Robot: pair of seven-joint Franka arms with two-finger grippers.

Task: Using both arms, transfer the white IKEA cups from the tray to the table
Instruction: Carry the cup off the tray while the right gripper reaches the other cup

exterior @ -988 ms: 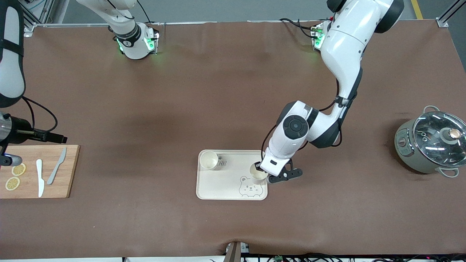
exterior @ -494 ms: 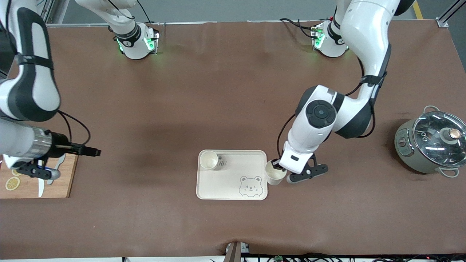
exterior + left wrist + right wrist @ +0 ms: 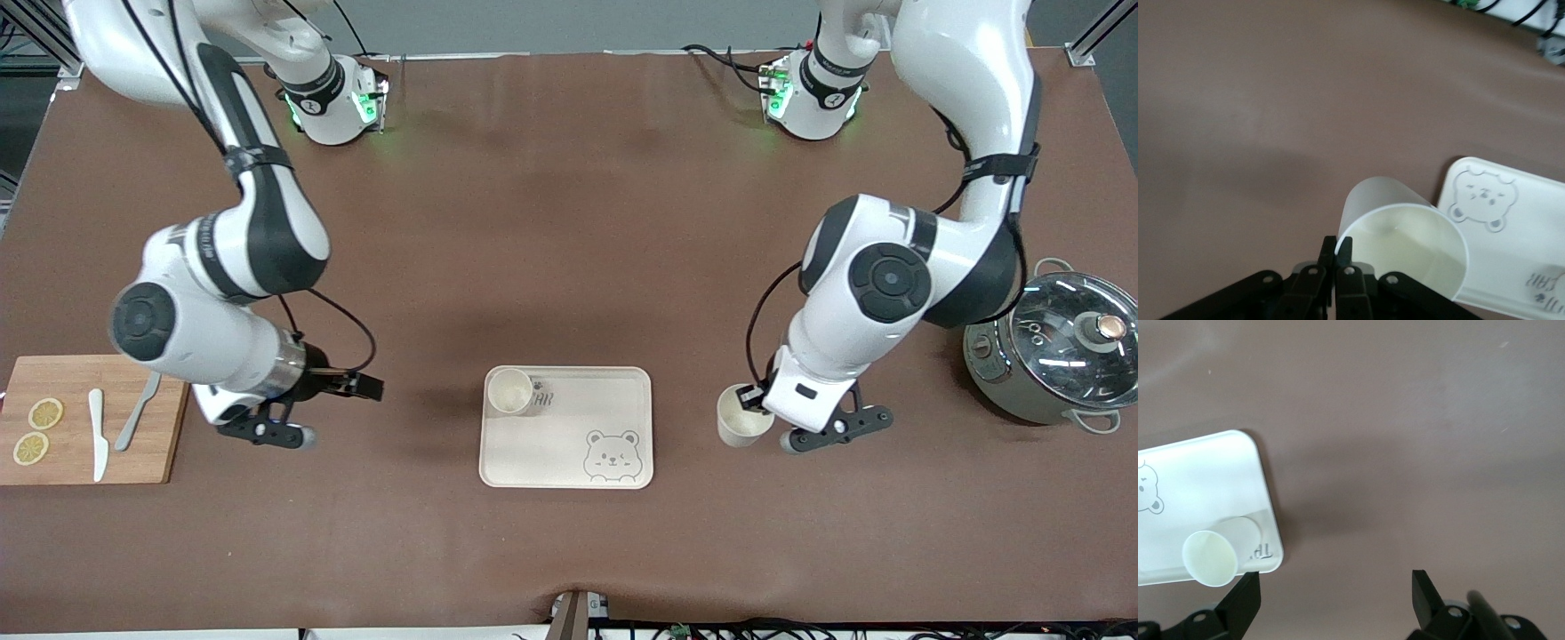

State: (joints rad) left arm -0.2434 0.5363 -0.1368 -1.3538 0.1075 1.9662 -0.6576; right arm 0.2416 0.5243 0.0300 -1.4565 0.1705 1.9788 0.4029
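Note:
One white cup (image 3: 510, 391) stands upright on the cream bear-print tray (image 3: 569, 462), in the corner toward the right arm's end. My left gripper (image 3: 756, 403) is shut on the rim of the second white cup (image 3: 741, 420), holding it over the bare mat between the tray and the pot. In the left wrist view its fingers (image 3: 1343, 248) pinch the wall of this cup (image 3: 1405, 247), and the tray (image 3: 1518, 227) lies beside it. My right gripper (image 3: 265, 433) stands open and holds nothing, over the mat between the cutting board and the tray. In the right wrist view the right gripper (image 3: 1336, 593) points at bare mat, with the tray (image 3: 1198, 480) and its cup (image 3: 1211, 558) off to the left.
A grey pot with a glass lid (image 3: 1058, 351) stands at the left arm's end of the table. A wooden cutting board (image 3: 169, 418) with two lemon slices (image 3: 37, 431), a white knife (image 3: 96, 434) and a grey knife (image 3: 138, 405) lies at the right arm's end.
My left arm has carried its cup off the tray toward the pot. My right arm has swung from over the cutting board toward the tray, still open.

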